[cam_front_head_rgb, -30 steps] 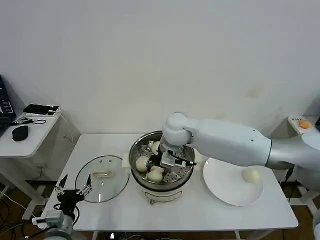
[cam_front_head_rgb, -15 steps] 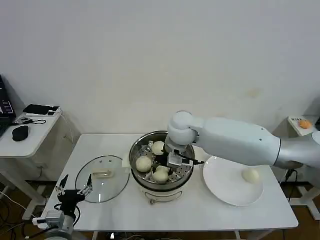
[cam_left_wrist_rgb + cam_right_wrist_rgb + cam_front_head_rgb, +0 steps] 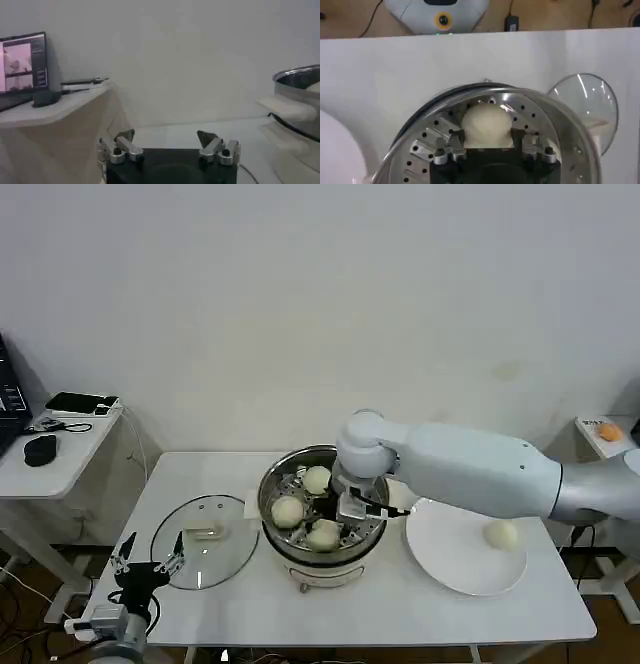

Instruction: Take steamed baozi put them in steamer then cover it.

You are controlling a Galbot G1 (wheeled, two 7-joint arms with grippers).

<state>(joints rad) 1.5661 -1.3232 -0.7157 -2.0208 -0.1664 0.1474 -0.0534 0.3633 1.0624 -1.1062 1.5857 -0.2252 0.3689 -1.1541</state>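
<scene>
The steamer point(image 3: 264, 496) stands mid-table with three baozi on its perforated tray: one at the back point(image 3: 317, 479), one at the left point(image 3: 288, 511) and one at the front point(image 3: 323, 535). My right gripper point(image 3: 335, 519) reaches down into the pot. In the right wrist view its fingers point(image 3: 454, 142) touch both sides of the front baozi point(image 3: 487, 122), which rests on the tray inside the steamer's rim point(image 3: 560, 112). A fourth baozi point(image 3: 501, 534) lies on the white plate point(image 3: 450, 559). The cover point(image 3: 195, 559) lies flat to the left of the pot. My left gripper point(image 3: 147, 562) hangs open at the table's front left corner.
A low side table point(image 3: 60, 454) with a phone and a mouse stands at the far left. A small orange object point(image 3: 608, 431) sits on a shelf at the far right. The left gripper point(image 3: 165, 137) is held well above the table, clear of the steamer.
The right gripper has shifted to the right inside the steamer, carrying the front baozi a little that way, then settled. The left arm has not moved.
</scene>
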